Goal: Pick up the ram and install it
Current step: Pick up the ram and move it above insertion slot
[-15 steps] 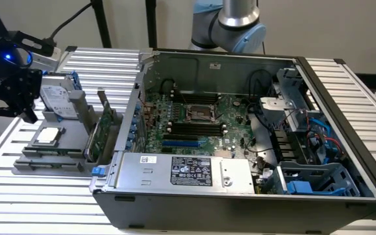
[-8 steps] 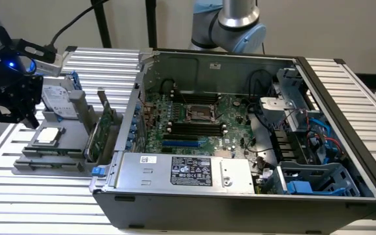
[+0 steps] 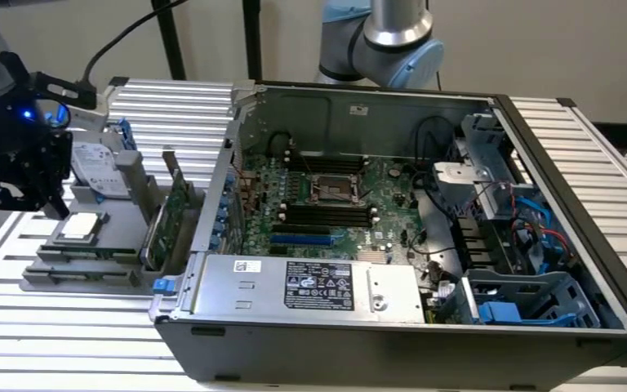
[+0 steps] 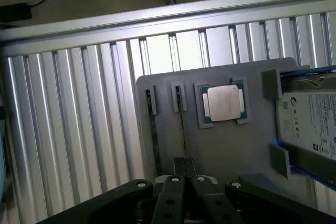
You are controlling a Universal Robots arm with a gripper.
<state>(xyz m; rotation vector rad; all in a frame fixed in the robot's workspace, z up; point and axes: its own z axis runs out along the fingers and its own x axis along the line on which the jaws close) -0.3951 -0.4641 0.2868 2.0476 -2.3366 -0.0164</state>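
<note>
Gripper: The gripper (image 3: 22, 186) is seen hanging over the grey holder (image 3: 117, 208), toward the exterior view's left end of it. The holder is set on the slatted desk (image 3: 63, 335).
Gripper state: It is shut. Nothing is seen lifted clear in it.
Ram: The ram (image 4: 181, 119) is stood on edge in a narrow slot of the holder (image 4: 231, 150), so it is seen as a thin dark strip.
Neighbours: A second stick (image 4: 153, 129) is kept in a parallel slot just beside the ram. A processor (image 4: 224, 103) is seated on the ram's other side, and a hard drive (image 4: 310, 124) is held at the holder's far end.
Key relation: In the wrist view the gripper (image 4: 184, 165) is lined up with the ram. The ram's near end is met by the gripper's tip, and its long axis is carried straight ahead from there. Of the two sticks, this one is judged the nearer.
Destination: The black memory slots (image 3: 319, 214) are found on the motherboard inside the open computer case (image 3: 291, 359). They lie well apart from the gripper, to the exterior view's right.
Progress: The ram is judged to be seated in its holder slot, with the pick-up not yet completed.
</note>
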